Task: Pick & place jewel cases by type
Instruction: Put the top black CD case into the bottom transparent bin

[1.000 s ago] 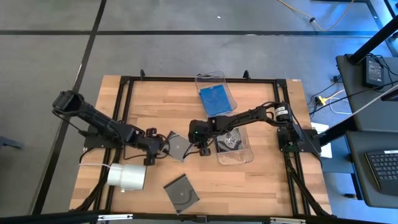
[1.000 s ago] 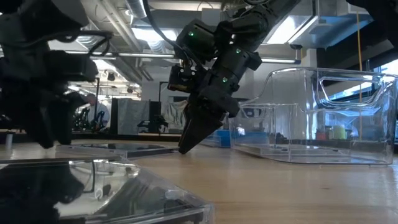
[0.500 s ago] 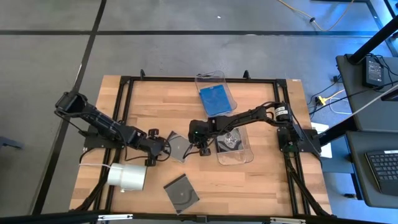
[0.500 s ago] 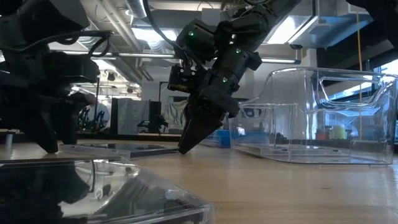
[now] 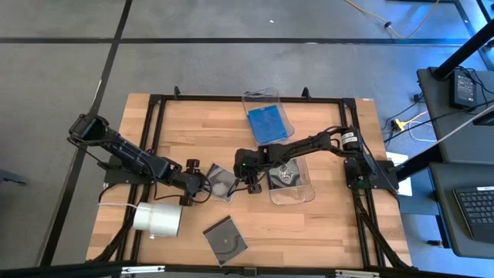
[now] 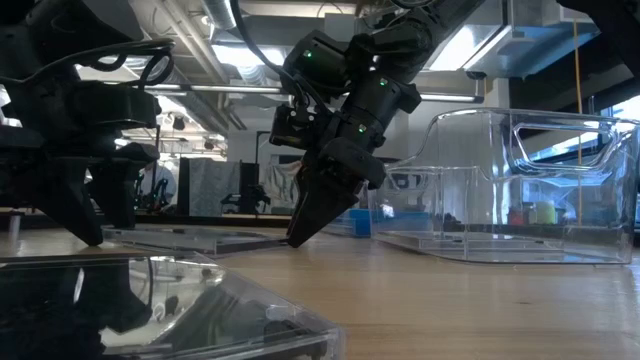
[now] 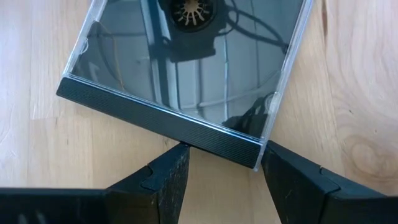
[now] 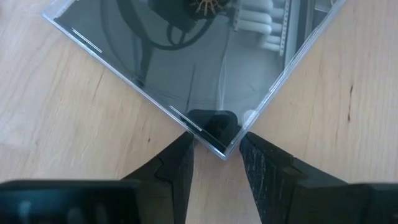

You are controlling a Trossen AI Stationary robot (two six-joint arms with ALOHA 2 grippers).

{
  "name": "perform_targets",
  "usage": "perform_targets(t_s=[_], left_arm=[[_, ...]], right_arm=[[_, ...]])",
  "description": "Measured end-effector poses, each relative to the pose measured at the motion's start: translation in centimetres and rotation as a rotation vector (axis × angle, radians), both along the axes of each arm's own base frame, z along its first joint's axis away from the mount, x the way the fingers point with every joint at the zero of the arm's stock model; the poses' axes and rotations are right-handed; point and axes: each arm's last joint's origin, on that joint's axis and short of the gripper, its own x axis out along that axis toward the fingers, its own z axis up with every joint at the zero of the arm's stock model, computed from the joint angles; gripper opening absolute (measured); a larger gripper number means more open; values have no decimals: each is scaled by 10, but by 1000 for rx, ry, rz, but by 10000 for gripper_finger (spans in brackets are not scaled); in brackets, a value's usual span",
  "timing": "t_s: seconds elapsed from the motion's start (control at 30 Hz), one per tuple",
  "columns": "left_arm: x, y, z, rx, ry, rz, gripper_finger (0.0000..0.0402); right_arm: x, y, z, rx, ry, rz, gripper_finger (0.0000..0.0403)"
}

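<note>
Left gripper (image 7: 221, 163) spread, fingertips flanking the ribbed spine edge of the dark jewel case (image 5: 222, 181) at table centre. Right gripper (image 8: 214, 152) at the case's 3 o'clock, parted around one corner. Since a second ago, left gripper advanced from 9 o'clock onto the case; right unchanged.

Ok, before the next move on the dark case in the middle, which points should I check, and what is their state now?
1. Left claw open at the dark case's spine edge: ok.
2. Right claw open around one corner of the same case: ok.
3. Case flat on table: ok.
4. Either claw gripping: not ok.
5. Bin beside the right arm has room: cannot tell.
</note>
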Motion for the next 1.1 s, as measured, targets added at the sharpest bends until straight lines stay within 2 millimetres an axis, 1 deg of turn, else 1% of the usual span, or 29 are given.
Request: perform_targets(t_s=[0.3, 0.5, 0.67, 1.1], left_arm=[[1, 0, 0, 25, -2, -43, 196], [0, 0, 0, 14, 3, -27, 196], [-1, 0, 0, 0, 40, -77, 196], [-1, 0, 0, -52, 34, 27, 196]], right_arm=[[0, 0, 0, 0, 0, 1, 139], [0, 0, 0, 1, 1, 1, 139], [0, 0, 0, 0, 1, 1, 139], [0, 0, 0, 0, -2, -1, 139]])
